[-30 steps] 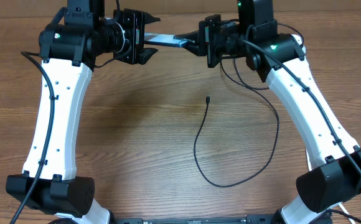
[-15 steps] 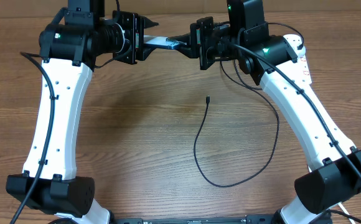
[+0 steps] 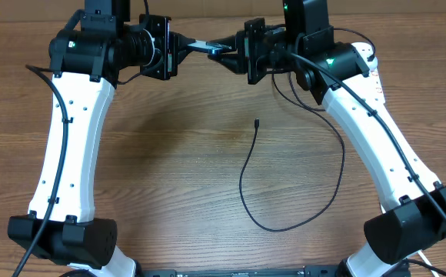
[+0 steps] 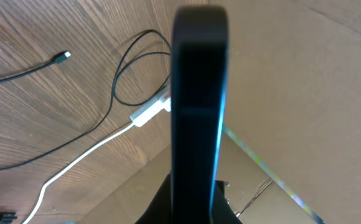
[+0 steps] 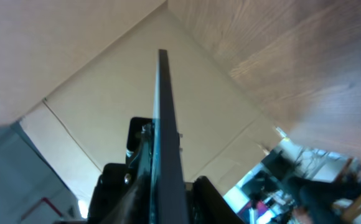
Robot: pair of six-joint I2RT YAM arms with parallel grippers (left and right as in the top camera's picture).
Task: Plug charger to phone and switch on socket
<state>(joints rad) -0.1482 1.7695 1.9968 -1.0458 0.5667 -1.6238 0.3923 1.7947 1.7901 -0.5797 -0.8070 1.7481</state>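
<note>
Two grippers at far table (image 3: 169, 154) edge | left gripper (image 3: 178, 45) clamped on phone (image 3: 200, 48), held edge-on | right gripper (image 3: 231, 51) at phone's right end, grip cannot be told | charger (image 3: 242, 185) loose mid-table, well apart | screen writing unreadable.

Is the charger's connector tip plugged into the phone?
No, the charger's connector tip lies loose on the table, apart from the phone.

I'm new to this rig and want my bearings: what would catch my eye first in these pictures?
The phone stands out first, held edge-on between the two arms at the far side of the table. The left tool is shut on one end and the right tool is at the other. In mid-table the charger lies in a loose loop, its connector tip free.
</note>
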